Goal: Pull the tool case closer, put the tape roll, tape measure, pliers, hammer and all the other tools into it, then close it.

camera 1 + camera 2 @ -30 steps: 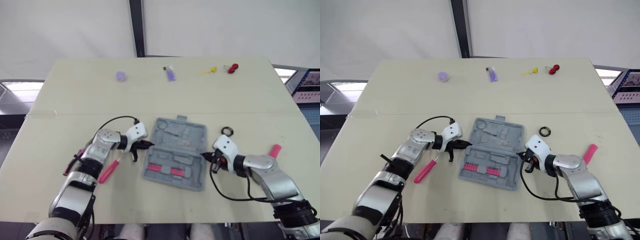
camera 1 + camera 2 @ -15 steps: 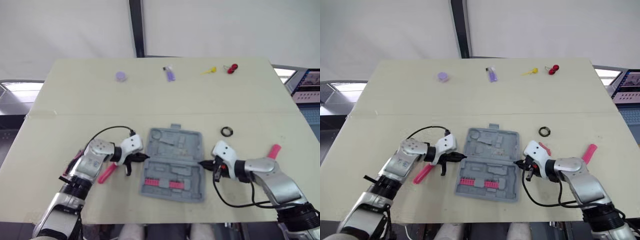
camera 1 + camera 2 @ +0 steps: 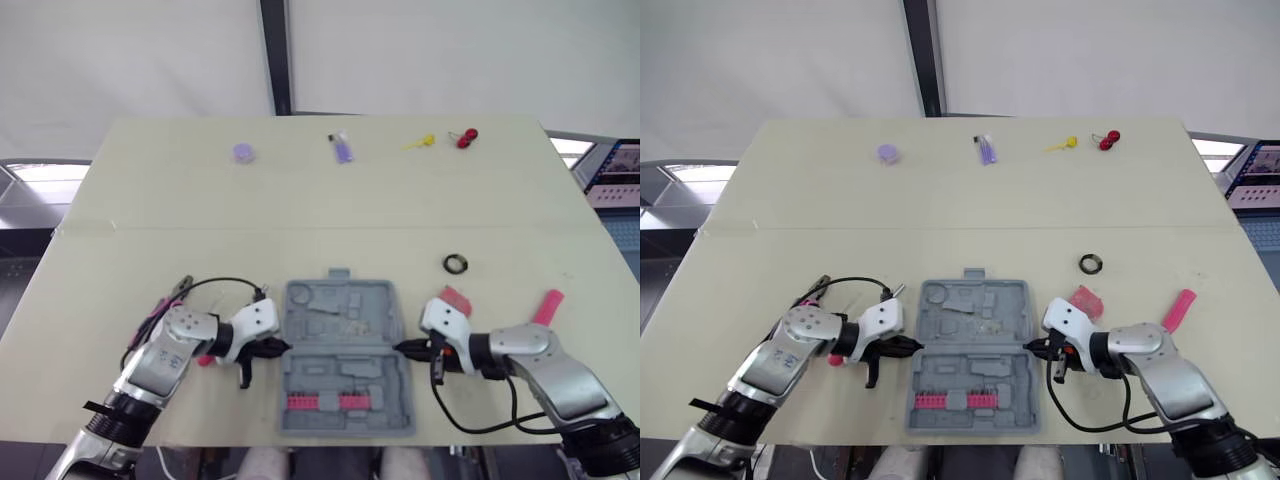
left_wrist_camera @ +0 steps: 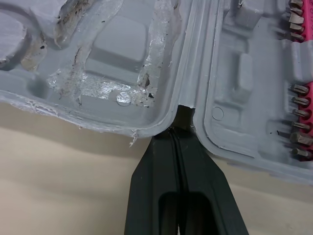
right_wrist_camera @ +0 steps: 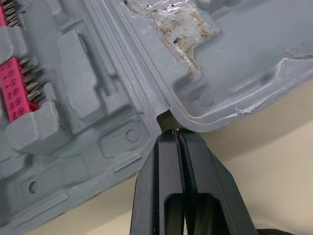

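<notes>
Tool case (image 3: 342, 378) open; left hand (image 3: 285, 347), right hand shut at opposite ends of its hinge

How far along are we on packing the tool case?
Done so far, apparently: the open tool case lies near the front edge of the table. In hand: the left hand and right hand, both shut, sit at its hinge ends. Left: nothing loose is packed yet. The tape roll, a pink-handled tool and the small items along the far edge lie outside, and the lid is open.
</notes>
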You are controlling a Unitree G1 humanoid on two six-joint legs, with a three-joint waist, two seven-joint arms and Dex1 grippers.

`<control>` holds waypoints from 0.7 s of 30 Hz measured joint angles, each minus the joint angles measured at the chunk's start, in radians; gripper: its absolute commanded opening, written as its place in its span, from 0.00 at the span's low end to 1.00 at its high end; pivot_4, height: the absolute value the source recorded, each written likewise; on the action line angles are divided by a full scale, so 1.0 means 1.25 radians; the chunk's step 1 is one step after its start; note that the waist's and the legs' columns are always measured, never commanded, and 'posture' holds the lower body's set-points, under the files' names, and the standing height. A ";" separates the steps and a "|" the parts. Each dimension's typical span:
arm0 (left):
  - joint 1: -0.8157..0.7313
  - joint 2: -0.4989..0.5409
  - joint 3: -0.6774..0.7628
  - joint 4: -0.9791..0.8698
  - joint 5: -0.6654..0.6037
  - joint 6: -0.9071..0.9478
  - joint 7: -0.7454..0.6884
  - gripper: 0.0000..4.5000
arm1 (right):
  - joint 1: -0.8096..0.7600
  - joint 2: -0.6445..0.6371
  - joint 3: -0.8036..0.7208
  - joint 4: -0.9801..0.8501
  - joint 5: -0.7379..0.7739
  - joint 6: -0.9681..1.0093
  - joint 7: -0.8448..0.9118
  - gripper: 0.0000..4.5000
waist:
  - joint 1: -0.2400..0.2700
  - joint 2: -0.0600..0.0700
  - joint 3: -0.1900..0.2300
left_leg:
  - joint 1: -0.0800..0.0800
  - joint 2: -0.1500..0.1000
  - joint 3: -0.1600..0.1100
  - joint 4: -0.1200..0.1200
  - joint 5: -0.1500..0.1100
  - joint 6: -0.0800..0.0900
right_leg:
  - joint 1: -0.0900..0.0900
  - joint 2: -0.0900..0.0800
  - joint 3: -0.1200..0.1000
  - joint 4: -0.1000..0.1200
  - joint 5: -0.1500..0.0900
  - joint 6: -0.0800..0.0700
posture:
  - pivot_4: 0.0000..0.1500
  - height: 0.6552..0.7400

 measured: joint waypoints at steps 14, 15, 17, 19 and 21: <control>0.044 0.045 -0.028 -0.093 -0.006 0.060 0.002 0.00 | 0.031 -0.033 0.012 -0.042 0.030 0.029 0.026 0.02 | 0.001 0.000 0.000 | 0.000 0.000 0.000 0.000 0.000 0.000 | 0.000 0.000 0.000 0.000 0.000 0.000 | 1.00 1.00; 0.045 0.048 -0.029 -0.096 -0.006 0.062 0.002 0.00 | 0.031 -0.034 0.013 -0.042 0.030 0.030 0.026 0.02 | 0.001 0.000 0.000 | 0.000 0.000 0.000 0.000 0.000 0.000 | 0.000 0.000 0.000 0.000 0.000 0.000 | 1.00 1.00; 0.050 0.050 -0.031 -0.101 -0.009 0.065 0.002 0.00 | 0.031 -0.034 0.014 -0.043 0.031 0.034 0.026 0.02 | 0.001 0.000 0.000 | 0.000 0.000 0.000 0.000 0.000 0.000 | 0.000 0.000 0.000 0.000 0.000 0.000 | 1.00 1.00; 0.054 0.055 -0.034 -0.108 -0.011 0.067 0.002 0.00 | 0.032 -0.034 0.016 -0.043 0.032 0.036 0.027 0.02 | 0.001 0.000 0.000 | 0.000 0.000 0.000 0.000 0.000 0.000 | 0.000 0.000 0.000 0.000 0.000 0.000 | 1.00 1.00; 0.058 0.059 -0.039 -0.116 -0.011 0.071 0.002 0.00 | 0.035 -0.036 0.016 -0.043 0.033 0.037 0.028 0.02 | 0.001 0.000 0.000 | 0.000 0.000 0.000 0.000 0.000 0.000 | 0.000 0.000 0.000 0.000 0.000 0.000 | 1.00 1.00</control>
